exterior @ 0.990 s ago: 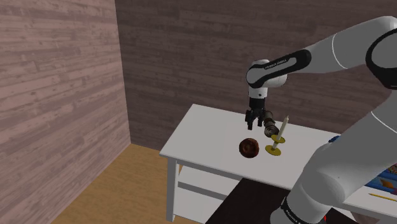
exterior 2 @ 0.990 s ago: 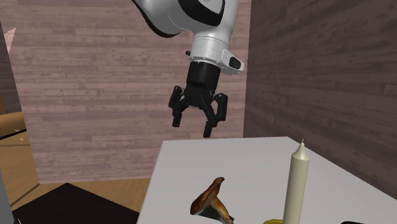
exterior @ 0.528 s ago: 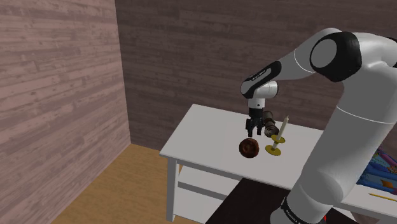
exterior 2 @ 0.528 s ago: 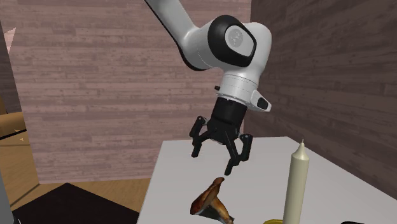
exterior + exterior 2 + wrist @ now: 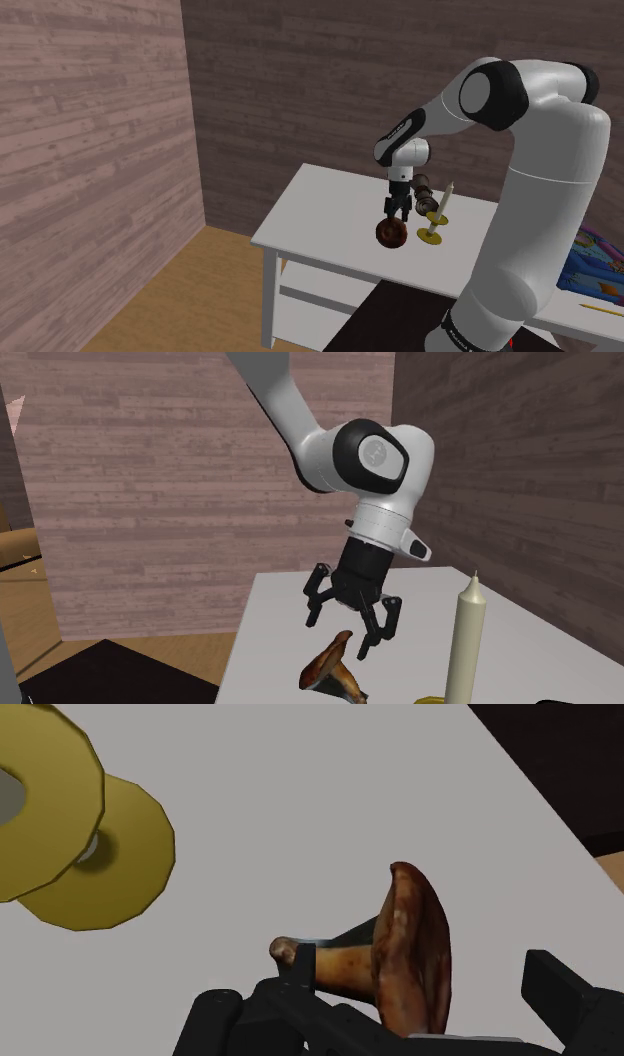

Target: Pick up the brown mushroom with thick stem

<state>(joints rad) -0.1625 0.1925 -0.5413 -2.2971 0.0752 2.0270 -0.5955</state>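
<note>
On the white table [image 5: 310,215]: a brown mushroom [image 5: 330,667] lies on its side, not lifted, with a reddish-brown cap and a thick tan stem.
Mushroom's place: near the table's front edge in the shoulder view, just to the left there of a yellow candle holder [image 5: 100,859] and apart from it.
Gripper [image 5: 340,635]: all black, pointing down at the tabletop, poised directly over the mushroom with its jaws spread wide and nothing in their grasp.
Fingers [image 5: 565,994]: seen from the wrist camera, one overlaps the stem near its end and the other stands clear beyond the cap. A strip of bare tabletop shows between the cap and the finger nearer it, and the stem end shows past the other finger.
Height: in the second exterior view the fingertips are down about level with the cap's raised rim.
Candle [image 5: 468,642]: pale and upright in the holder, at the second exterior view's right of the gripper.
Arm [image 5: 520,110]: white with dark joints, arching up from the shoulder view's lower right, out over the table and bending down at the wrist.
Surroundings: plank walls [image 5: 90,130] in muted brown meet at a corner behind the table, above a wooden floor [image 5: 200,290]. Some brightly coloured items [image 5: 597,262] sit at the shoulder view's right edge, too small to identify.
</note>
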